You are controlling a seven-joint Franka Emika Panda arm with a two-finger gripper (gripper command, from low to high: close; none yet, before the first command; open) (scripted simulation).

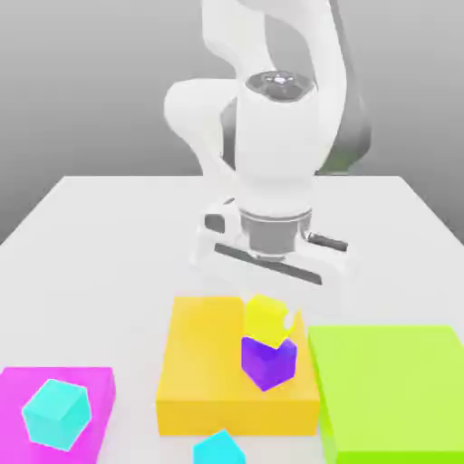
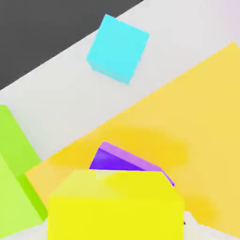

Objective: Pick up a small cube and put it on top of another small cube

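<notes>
You're looking at a simulated test bench, not a real room: a plain white surface (image 1: 109, 236) against a flat grey, featureless backdrop. The white robot arm (image 1: 276, 127) stands at its far edge. Everything on it is a textureless, saturated primitive: an orange-yellow block (image 1: 204, 362), a lime block (image 1: 390, 390), a magenta block (image 1: 100, 385), cyan cubes (image 1: 56, 414)

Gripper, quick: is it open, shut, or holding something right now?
Gripper: cannot be told; the yellow cube is right at its fingers, just above the purple cube.
</notes>
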